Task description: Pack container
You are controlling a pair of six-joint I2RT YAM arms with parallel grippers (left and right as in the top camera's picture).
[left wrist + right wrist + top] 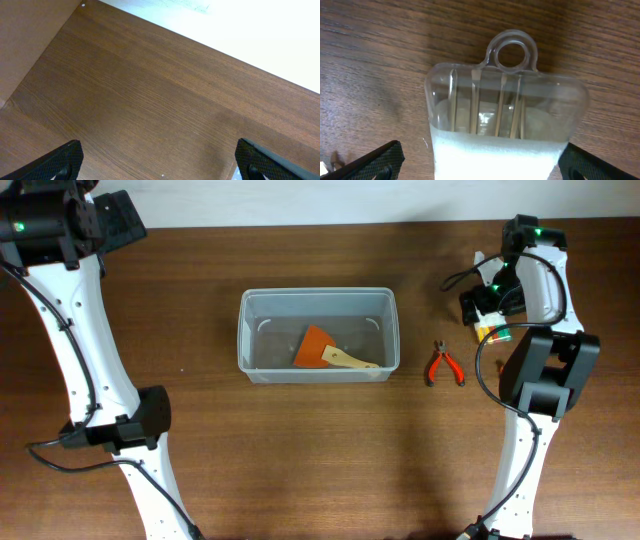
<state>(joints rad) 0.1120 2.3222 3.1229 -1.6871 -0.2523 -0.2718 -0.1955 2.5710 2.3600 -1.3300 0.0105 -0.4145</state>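
**Item 1, the container** [318, 292]: a clear plastic rectangular tub with rounded corners and a rim. We log it at the middle of the wooden table [300, 470], standing upright with its long side running from 9 to 3 o'clock in the overhead view.

**Item 2, spatula** [333, 354]: lies flat on the tub's floor. It has an orange blade and a pale wooden handle. The blade sits at the middle of the floor and the handle points towards 4 o'clock.

**Item 3, pliers** [444, 366]: small, with red handles. We place them on the table at 3 o'clock from the tub, just beside it but apart from its wall. The handles are spread towards 6 o'clock.

**Item 4, clear plastic pack** [505, 105]: it has a ring-shaped hang loop at its 12 o'clock edge, ribbed see-through walls and a white lower part. It lies on the table at about 3 o'clock from the tub, beyond the pliers.

**Item 5, right gripper** [480, 162]: its jaws stand wide. The pack shows between its two black fingertips, and we cannot tell whether either finger touches it.

**Item 6, left gripper** [159, 160]: its jaws stand wide with nothing between them. It hangs over bare table by the far edge, at 10 o'clock and well apart from the tub.
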